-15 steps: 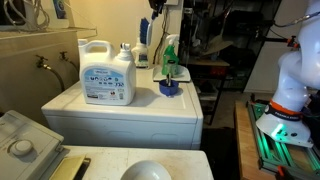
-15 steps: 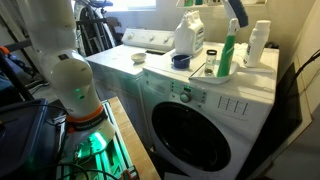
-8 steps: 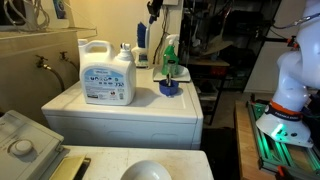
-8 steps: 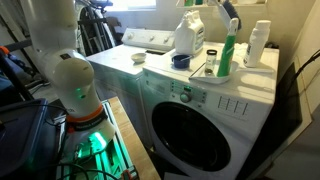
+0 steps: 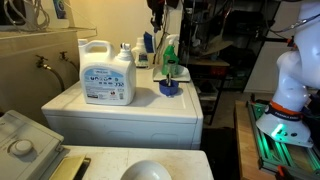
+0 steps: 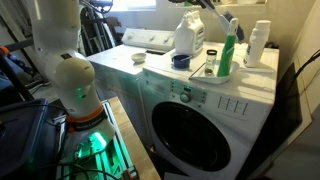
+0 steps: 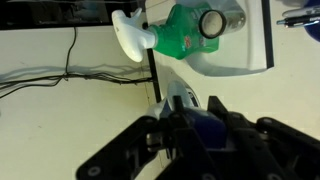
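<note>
My gripper [image 7: 190,135] is shut on a small blue and white brush [image 7: 186,108] and holds it in the air above the back of a white washing machine [image 5: 120,112]. In both exterior views the held brush [image 5: 148,42] [image 6: 231,20] hangs just beside and above a green spray bottle [image 5: 170,58] [image 6: 228,55]. The wrist view shows that green spray bottle [image 7: 188,28], with its white trigger, standing on a white tray [image 7: 245,60] below and ahead of the jaws.
A large white detergent jug [image 5: 107,72] [image 6: 190,36] and a blue bowl [image 5: 170,89] [image 6: 180,61] stand on the machine top. A white bottle [image 6: 259,44] stands by the wall. The round machine door [image 6: 192,130] faces the front. Black cables [image 7: 60,78] run behind.
My gripper with the blue and white brush has shifted a little, closer to the green spray bottle. The things on the machine top have not moved.
</note>
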Motion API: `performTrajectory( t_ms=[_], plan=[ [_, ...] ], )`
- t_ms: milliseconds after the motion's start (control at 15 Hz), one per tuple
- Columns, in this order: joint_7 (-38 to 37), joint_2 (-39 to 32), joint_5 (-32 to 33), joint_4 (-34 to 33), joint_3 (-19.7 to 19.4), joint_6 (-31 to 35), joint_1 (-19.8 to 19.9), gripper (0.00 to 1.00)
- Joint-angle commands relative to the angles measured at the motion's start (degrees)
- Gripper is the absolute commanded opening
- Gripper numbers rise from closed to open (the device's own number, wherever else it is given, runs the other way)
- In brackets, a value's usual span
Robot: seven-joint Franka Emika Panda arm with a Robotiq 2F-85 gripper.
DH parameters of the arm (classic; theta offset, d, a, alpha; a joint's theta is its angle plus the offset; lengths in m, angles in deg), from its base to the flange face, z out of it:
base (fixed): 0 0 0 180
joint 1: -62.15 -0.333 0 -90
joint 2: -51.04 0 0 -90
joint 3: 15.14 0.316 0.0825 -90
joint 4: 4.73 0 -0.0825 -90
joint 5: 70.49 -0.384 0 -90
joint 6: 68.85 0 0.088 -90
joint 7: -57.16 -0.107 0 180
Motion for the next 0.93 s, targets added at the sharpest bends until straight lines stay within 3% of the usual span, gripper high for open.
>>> performTrajectory(
  t_ms=[0, 867],
  plan=[
    [1.56, -1.39, 4.64, 1.47, 0.77, -1.42, -0.17, 0.09],
    [5.4, -8.04, 13.92, 1.96, 0.61, -6.62, -0.72, 0.09]
  ],
)
